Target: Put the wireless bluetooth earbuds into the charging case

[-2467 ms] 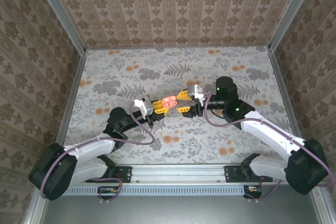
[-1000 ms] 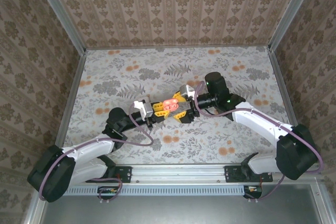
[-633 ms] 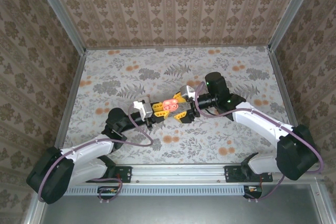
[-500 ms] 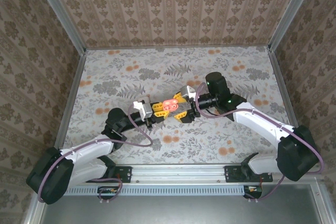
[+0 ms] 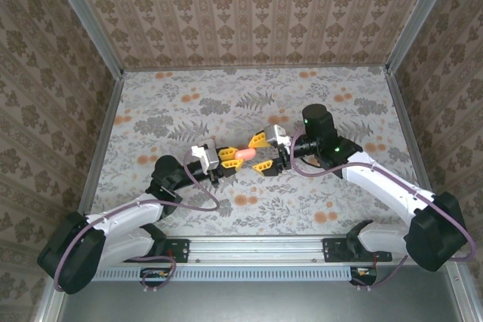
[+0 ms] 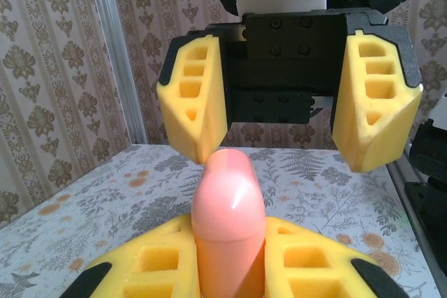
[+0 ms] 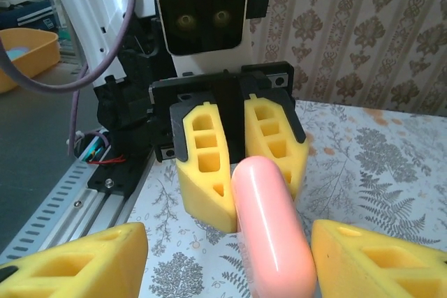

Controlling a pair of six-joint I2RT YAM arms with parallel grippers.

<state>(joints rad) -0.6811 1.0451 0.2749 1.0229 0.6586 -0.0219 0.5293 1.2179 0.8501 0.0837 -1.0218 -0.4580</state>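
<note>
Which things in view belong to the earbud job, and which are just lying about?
Job: pink case, clamped in the left gripper; right gripper, open, facing it.
Not the job: flowered table; papered walls; yellow tub beyond the table.

The top camera looks down from above the near edge over the whole surface (image 5: 189, 103). Left wrist closely faces the right gripper (image 6: 285, 155), right wrist the left gripper (image 7: 244, 176); all share the pink case (image 5: 245, 154).
</note>
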